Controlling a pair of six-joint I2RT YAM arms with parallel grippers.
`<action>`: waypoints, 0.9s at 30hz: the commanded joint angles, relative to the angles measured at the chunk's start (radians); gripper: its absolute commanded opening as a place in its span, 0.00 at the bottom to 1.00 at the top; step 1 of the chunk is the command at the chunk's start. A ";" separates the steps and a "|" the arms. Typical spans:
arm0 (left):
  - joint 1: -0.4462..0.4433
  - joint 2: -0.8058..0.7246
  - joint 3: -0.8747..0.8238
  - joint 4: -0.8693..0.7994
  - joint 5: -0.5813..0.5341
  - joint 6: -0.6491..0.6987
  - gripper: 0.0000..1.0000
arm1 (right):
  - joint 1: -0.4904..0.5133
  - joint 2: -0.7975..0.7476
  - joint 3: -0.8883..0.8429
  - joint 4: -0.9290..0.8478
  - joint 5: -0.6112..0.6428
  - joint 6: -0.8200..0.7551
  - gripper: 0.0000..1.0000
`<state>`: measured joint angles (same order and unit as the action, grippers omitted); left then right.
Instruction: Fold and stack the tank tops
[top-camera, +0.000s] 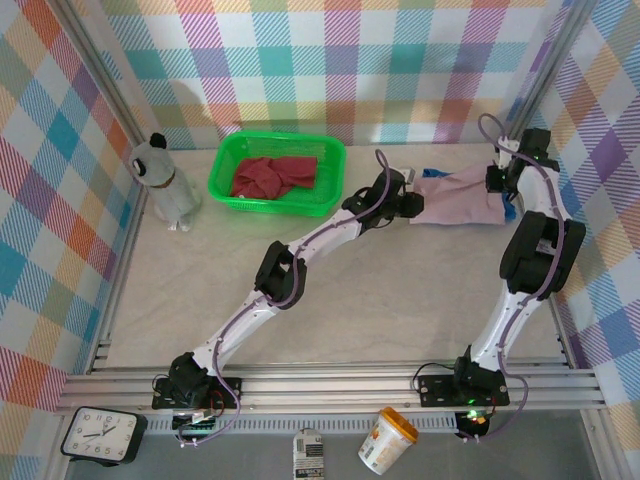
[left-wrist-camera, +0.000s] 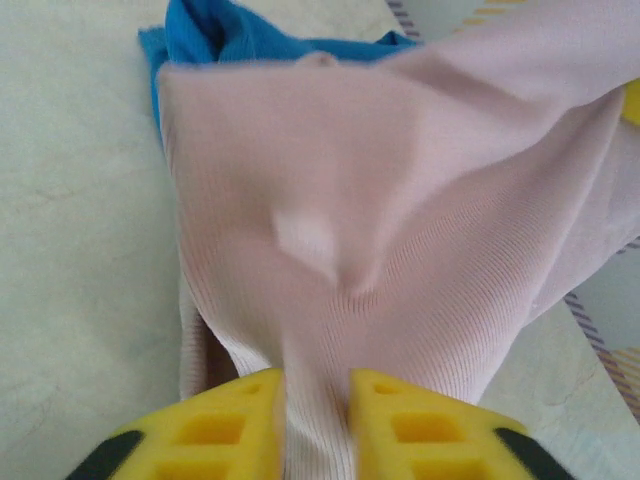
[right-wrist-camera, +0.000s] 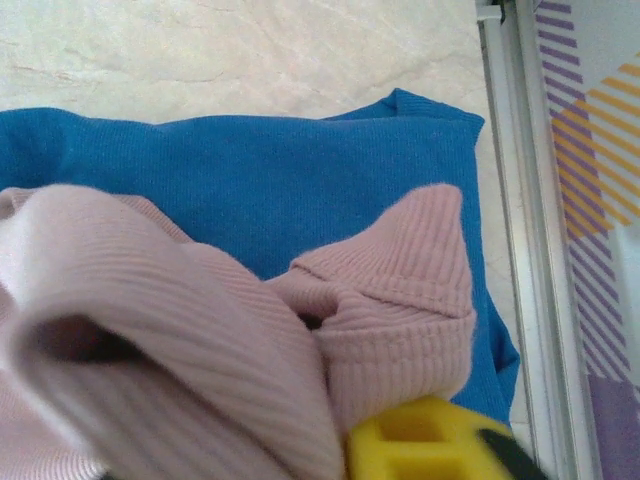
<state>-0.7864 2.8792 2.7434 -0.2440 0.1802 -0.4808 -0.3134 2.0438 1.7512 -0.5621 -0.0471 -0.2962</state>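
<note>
The mauve-pink tank top (top-camera: 455, 195) lies at the back right of the table on the royal blue one, whose edge shows beside it (top-camera: 511, 211). My left gripper (top-camera: 418, 205) is at the pink top's left end. In the left wrist view its yellow fingers (left-wrist-camera: 240, 415) stand a little apart, with a ridge of pink cloth (left-wrist-camera: 400, 180) running between them and blue cloth (left-wrist-camera: 215, 35) beyond. My right gripper (top-camera: 496, 185) is at the right end. There one yellow finger (right-wrist-camera: 425, 440) shows under a bunched pink hem (right-wrist-camera: 400, 290) on the blue top (right-wrist-camera: 250, 190); its other finger is hidden. The dark red tank top (top-camera: 275, 175) lies crumpled in the basket.
The green plastic basket (top-camera: 270, 207) stands at the back centre-left, with a grey and white soft toy (top-camera: 165, 180) to its left. A metal frame rail (right-wrist-camera: 510, 200) runs close along the right of the stacked tops. A clock (top-camera: 100, 435) and a cup (top-camera: 388, 440) sit in front of the arms' bases.
</note>
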 joint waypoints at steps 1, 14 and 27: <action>0.013 0.002 0.042 0.037 -0.023 -0.003 0.32 | -0.016 0.036 0.057 0.006 0.015 0.009 0.25; 0.050 -0.180 0.042 -0.216 -0.045 0.105 0.55 | -0.016 -0.052 0.053 -0.013 -0.032 0.108 0.48; 0.214 -0.546 -0.193 -0.779 -0.123 0.394 0.64 | 0.122 -0.402 -0.479 0.371 -0.487 0.351 0.68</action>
<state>-0.6300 2.4275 2.6625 -0.8719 0.1059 -0.1829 -0.2687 1.6760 1.3144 -0.2977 -0.4034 -0.0040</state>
